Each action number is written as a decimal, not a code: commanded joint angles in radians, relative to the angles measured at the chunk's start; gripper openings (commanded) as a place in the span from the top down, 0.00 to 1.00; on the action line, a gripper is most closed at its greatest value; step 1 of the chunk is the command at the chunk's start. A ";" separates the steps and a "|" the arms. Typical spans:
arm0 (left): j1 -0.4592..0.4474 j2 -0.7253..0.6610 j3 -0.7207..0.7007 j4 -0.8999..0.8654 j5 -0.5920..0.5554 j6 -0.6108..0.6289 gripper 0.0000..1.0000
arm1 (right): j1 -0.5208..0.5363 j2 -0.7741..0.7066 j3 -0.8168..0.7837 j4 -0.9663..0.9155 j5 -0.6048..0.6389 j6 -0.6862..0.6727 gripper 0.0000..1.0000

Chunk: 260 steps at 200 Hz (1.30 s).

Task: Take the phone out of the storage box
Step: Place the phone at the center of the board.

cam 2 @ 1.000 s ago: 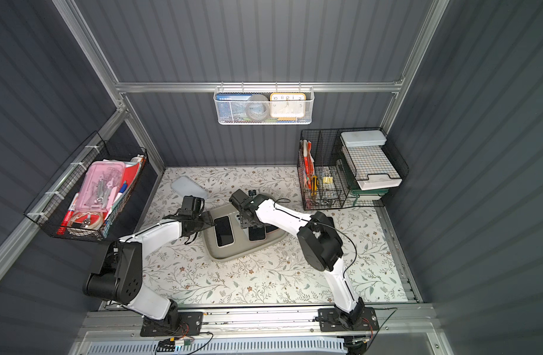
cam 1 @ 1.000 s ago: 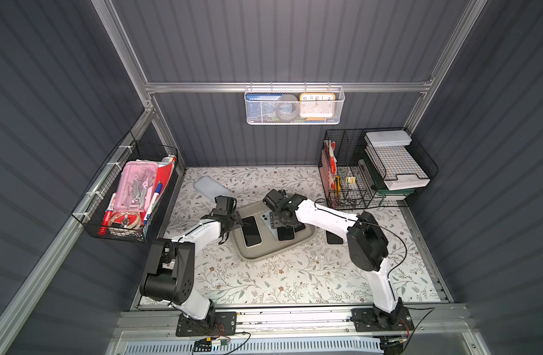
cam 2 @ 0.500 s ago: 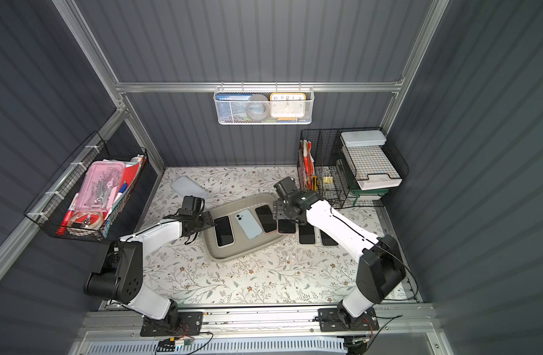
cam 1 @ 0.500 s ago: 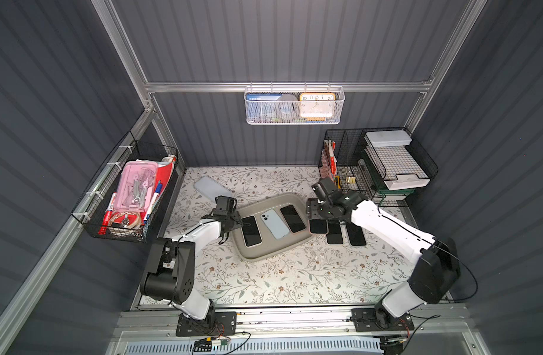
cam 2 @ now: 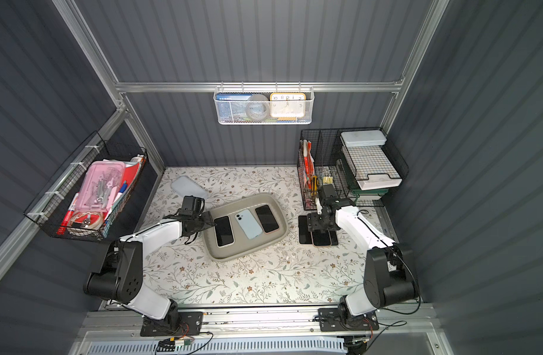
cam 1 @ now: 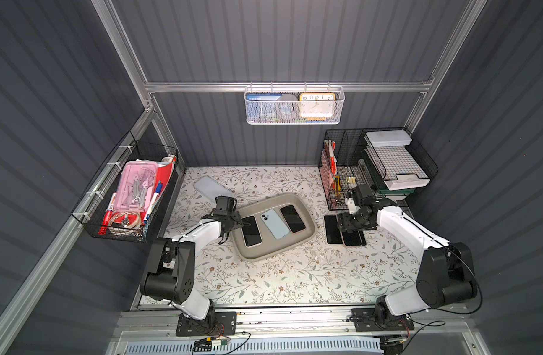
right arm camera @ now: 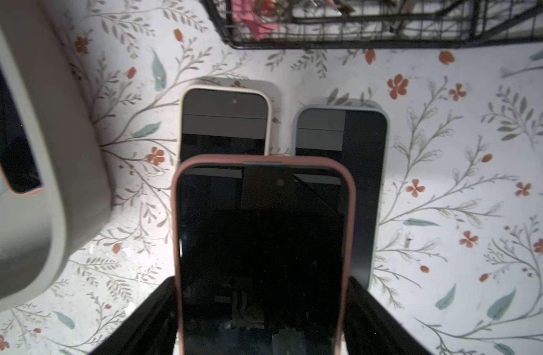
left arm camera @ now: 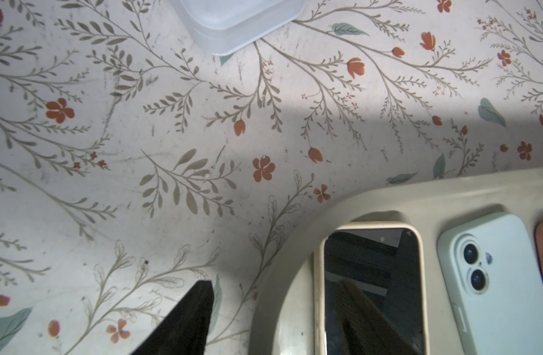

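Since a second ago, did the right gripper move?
Yes: the right gripper left the storage box and moved toward the wire basket, holding a pink-cased phone.

We see three phones (cam 2: 248,226) lying side by side in the storage box (cam 2: 248,247) on the table (cam 2: 233,282). Our left gripper (cam 2: 209,222) meets the box's rim; our right gripper (cam 2: 320,226) sits over a pink phone (cam 2: 321,242) beside the box.

Clock (cam 1: 317,105), perhaps tape (cam 1: 287,108), in white basket (cam 1: 294,123).

Overhead light, bright on floral table mat (cam 1: 279,276); walls around it dim. Wrist views: soft shadow band across mat, storage box (right arm camera: 33,153) blurred, pink-cased phone (right arm camera: 264,246) screen dark with reflections.
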 commanded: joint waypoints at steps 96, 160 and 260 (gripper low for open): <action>0.001 -0.003 -0.022 0.008 0.026 0.026 0.32 | -0.284 0.012 -0.071 0.183 -0.128 -0.274 0.43; 0.001 0.004 -0.022 0.012 0.035 0.028 0.32 | -0.401 0.150 0.018 0.145 -0.170 -0.330 0.44; 0.001 0.008 -0.025 0.016 0.042 0.028 0.33 | -0.421 0.249 0.076 0.132 -0.106 -0.351 0.39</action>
